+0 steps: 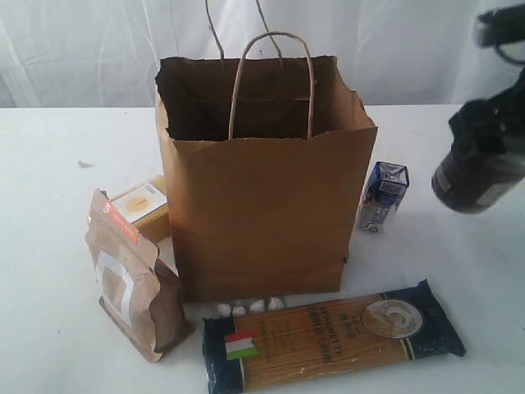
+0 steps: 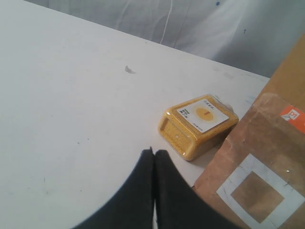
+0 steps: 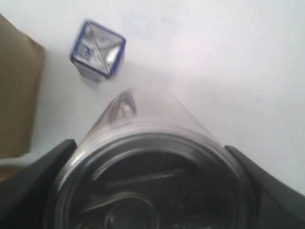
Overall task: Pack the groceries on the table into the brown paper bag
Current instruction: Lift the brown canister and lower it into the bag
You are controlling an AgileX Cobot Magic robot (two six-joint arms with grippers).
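My right gripper (image 1: 488, 135) was closed around the wide dark jar (image 1: 476, 180), holding it tilted and clear of the bench (image 1: 49, 246) at the right edge of the frame, apart from the paper bag (image 1: 262, 197) at centre. My left gripper (image 2: 153, 157) hung closed and empty. I judged the jar's carry in hand; next it needed bringing over the bag's open mouth, then lowering.

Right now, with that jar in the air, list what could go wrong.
The dark jar hangs above the table in the right hand; a slip could drop it near the blue carton. Swinging in, it may catch the handles or rim of the paper bag and tip the free-standing bag.
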